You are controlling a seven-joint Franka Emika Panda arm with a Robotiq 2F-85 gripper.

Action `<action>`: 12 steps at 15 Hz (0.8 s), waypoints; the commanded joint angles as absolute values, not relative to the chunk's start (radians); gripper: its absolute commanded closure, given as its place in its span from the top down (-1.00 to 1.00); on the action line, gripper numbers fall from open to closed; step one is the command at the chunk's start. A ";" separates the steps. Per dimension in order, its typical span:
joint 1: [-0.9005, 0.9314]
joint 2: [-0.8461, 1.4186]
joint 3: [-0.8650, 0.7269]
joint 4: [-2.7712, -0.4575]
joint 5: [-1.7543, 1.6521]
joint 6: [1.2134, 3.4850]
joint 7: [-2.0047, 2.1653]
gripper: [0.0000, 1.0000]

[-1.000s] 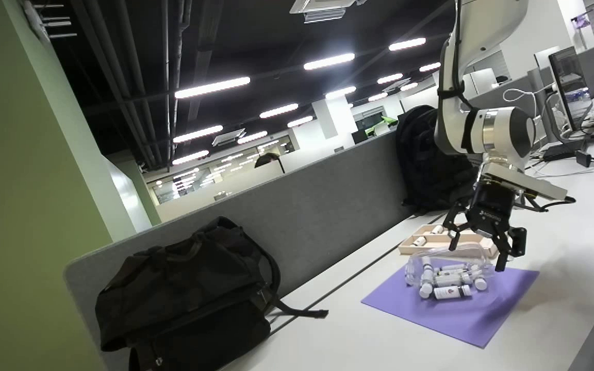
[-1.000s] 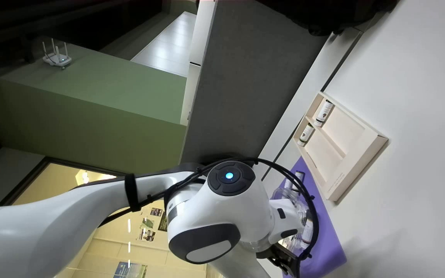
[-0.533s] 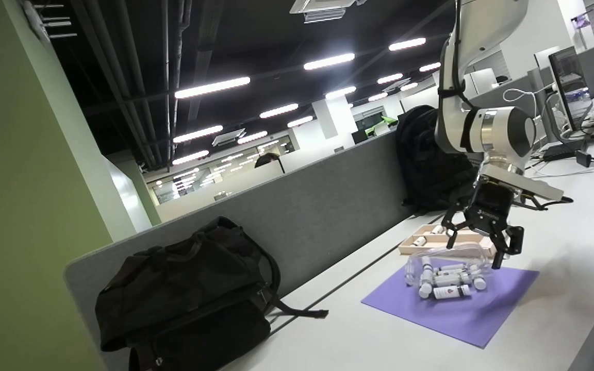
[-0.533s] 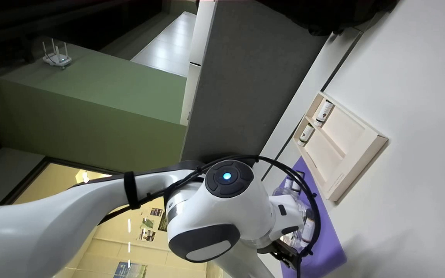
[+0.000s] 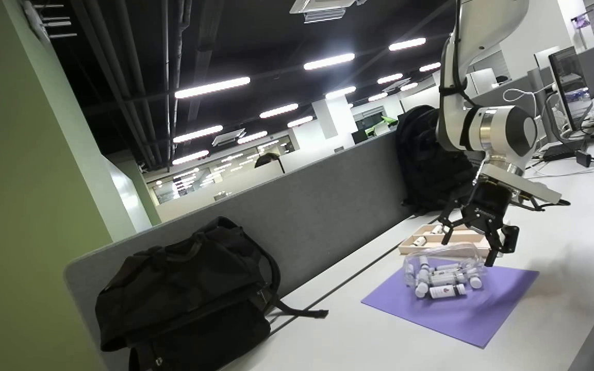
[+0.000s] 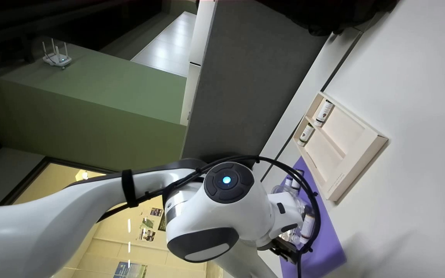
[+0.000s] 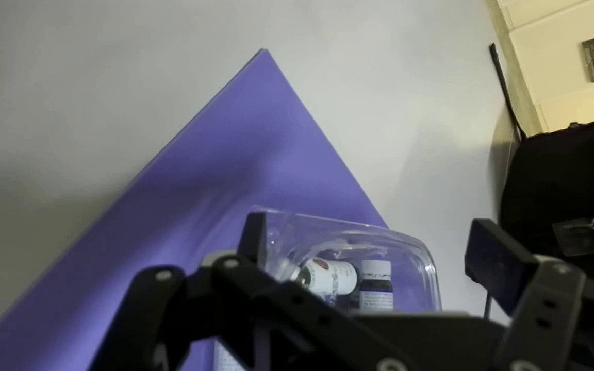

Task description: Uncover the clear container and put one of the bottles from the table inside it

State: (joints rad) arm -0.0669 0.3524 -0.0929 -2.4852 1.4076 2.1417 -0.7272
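Nearest, the black gripper (image 7: 372, 247) gapes wide, holding nothing, over the clear box (image 7: 364, 231) on a smooth purple mat (image 7: 256, 129) — contact with the box cannot be made out. The box is low, round-cornered, thin shiny plastic, likely light, springy and slippery, so best pinched gently at its rim; the small white-labelled bottles (image 7: 377, 285) seen through it look hard, smooth and apt to roll. Beyond lies a shallow pale tray (image 6: 344, 125) with a bottle in each of two compartments, then a felt-like grey partition (image 5: 328, 211).
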 commanded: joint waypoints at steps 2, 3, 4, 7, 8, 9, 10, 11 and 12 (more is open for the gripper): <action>-0.067 0.302 -0.093 -2.515 1.448 2.153 -0.789 1.00; -0.066 0.297 -0.093 -2.519 1.459 2.155 -0.807 1.00; -0.065 0.291 -0.093 -2.525 1.469 2.157 -0.829 1.00; -0.063 0.269 -0.094 -2.544 1.495 2.160 -0.886 1.00; -0.063 0.259 -0.095 -2.553 1.508 2.159 -0.907 1.00; -0.064 0.250 -0.096 -2.560 1.515 2.157 -0.921 1.00; -0.067 0.241 -0.098 -2.567 1.528 2.152 -0.934 1.00; -0.068 0.224 -0.100 -2.579 1.537 2.151 -0.948 1.00; -0.069 0.205 -0.102 -2.593 1.550 2.152 -0.964 1.00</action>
